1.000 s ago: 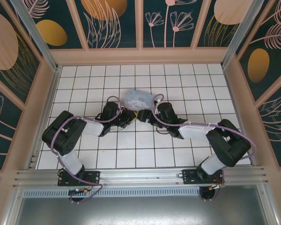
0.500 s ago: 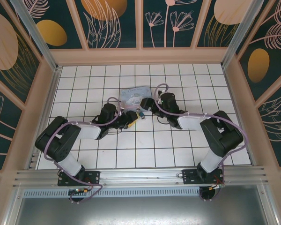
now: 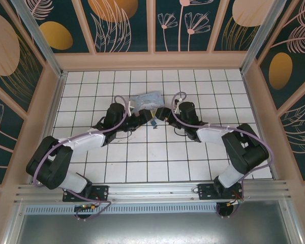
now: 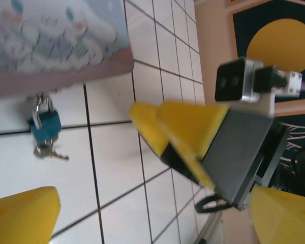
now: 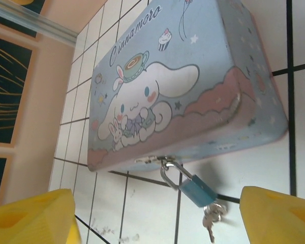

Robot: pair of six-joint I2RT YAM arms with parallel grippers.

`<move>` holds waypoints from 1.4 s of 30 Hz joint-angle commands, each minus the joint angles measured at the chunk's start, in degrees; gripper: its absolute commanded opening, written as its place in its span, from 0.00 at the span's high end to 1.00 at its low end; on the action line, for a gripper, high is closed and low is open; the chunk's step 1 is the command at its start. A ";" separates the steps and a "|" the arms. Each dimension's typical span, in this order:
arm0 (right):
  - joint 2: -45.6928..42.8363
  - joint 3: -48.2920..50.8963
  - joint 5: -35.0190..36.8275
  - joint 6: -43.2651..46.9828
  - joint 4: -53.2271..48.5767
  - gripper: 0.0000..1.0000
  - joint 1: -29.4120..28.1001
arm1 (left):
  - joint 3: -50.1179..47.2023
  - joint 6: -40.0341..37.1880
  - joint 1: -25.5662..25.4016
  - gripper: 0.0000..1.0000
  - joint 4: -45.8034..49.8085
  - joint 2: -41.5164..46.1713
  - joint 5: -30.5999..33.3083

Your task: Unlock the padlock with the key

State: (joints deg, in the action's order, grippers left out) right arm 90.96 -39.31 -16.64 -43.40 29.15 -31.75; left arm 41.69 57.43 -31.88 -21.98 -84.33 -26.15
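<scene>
The small blue padlock hangs by its silver shackle from the clasp of a pastel blue cartoon tin box and lies on the white tile. The key dangles on a small ring at the padlock's bottom end; I cannot tell if it sits in the keyhole. My right gripper is open, its yellow pads on either side of the padlock and a little short of it. My left gripper is open too, with the padlock and key ahead at its left. From above, the padlock lies between left gripper and right gripper.
The tin box lies just behind both grippers on the tiled floor. The right gripper's yellow fingers and wrist camera reach across the left wrist view. Wooden walls ring the floor, with open tiles to the sides and front.
Both grippers have moved toward the far side, and the padlock that was hidden between them now shows on the tile. The tin box has shifted slightly back and left.
</scene>
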 commanded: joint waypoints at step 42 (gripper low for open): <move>16.84 -10.14 -3.86 23.12 -5.51 0.54 -2.60 | 18.74 -18.69 2.01 0.02 21.99 -3.30 21.84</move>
State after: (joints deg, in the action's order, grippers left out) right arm 106.52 -47.88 -19.62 -21.28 22.55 -34.02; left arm 61.01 37.74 -30.30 0.19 -87.48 -2.72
